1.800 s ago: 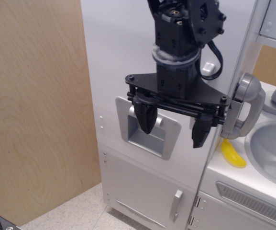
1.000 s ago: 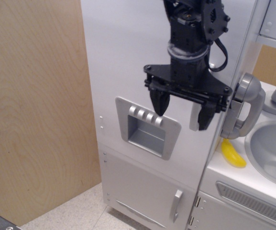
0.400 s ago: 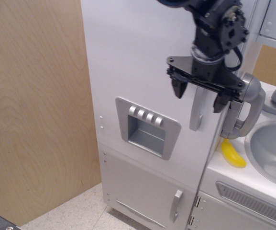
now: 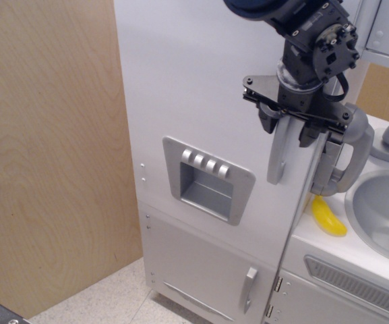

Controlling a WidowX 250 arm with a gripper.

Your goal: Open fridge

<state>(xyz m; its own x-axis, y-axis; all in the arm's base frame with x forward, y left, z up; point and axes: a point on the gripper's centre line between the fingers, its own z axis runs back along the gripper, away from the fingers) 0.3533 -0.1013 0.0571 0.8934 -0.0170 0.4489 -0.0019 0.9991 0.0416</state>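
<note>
The tall white fridge (image 4: 194,81) fills the middle of the view. Its large door is shut and has a grey recessed four-button dispenser panel (image 4: 209,179). A slim pale-grey handle bar (image 4: 278,162) hangs on the door near its right edge. A bigger curved grey handle (image 4: 349,152) sits just right of that edge. My black gripper (image 4: 289,128) points at the door, and its fingers (image 4: 270,120) stand on either side of the slim bar's top. The jaws are narrowly open. I cannot tell whether the pads touch the bar.
The smaller lower door with a small handle (image 4: 248,287) is below. To the right are a grey sink (image 4: 383,209), a yellow banana (image 4: 329,216) on the counter, and a vent grille (image 4: 356,283). A wooden wall (image 4: 46,155) stands to the left.
The gripper has risen from in front of the dispenser panel and moved right to the top of the slim handle. Its jaws have narrowed. The door has not moved.
</note>
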